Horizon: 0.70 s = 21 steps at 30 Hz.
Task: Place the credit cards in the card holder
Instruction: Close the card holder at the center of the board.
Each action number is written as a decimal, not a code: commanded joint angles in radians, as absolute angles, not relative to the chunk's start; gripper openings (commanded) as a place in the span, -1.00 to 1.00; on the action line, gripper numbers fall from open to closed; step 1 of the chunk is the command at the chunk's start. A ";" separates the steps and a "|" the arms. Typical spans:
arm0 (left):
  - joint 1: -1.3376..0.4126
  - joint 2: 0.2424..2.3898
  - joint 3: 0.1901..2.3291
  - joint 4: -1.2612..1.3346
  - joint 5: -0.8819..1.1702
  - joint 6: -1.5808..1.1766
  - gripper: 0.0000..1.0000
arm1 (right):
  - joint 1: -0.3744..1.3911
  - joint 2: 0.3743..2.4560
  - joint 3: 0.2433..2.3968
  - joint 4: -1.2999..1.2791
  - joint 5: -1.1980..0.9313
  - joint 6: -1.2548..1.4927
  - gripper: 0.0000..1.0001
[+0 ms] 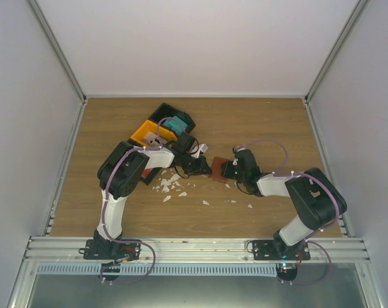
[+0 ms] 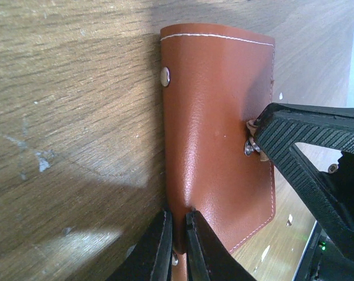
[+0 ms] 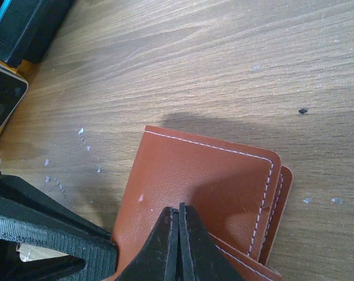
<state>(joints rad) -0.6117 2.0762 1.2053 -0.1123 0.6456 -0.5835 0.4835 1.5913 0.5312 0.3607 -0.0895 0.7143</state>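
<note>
Two grippers meet on the card holder [image 1: 218, 171], which lies folded shut mid-table, with the tray [image 1: 141, 135] holding a teal card [image 1: 176, 122] at its 11 o'clock. Left gripper [image 2: 178, 225] pinches the fold edge. Right gripper [image 3: 178, 213] tips are pressed together over the flap; I can't tell if leather's between. I judge it light, floppy and slick, so grab the stitched flap edge.

The brown wooden tabletop [image 1: 258, 122] has a small reddish-brown card holder [image 1: 218, 171] lying flat near its middle. A black-and-orange tray [image 1: 144, 133] sits further back on the left. Little white scraps [image 1: 169, 186] lie in front.
</note>
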 commanded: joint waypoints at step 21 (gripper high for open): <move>-0.629 2.131 1.171 -0.196 0.539 -0.572 -0.78 | 0.511 1.623 0.484 0.272 -0.089 0.593 -0.99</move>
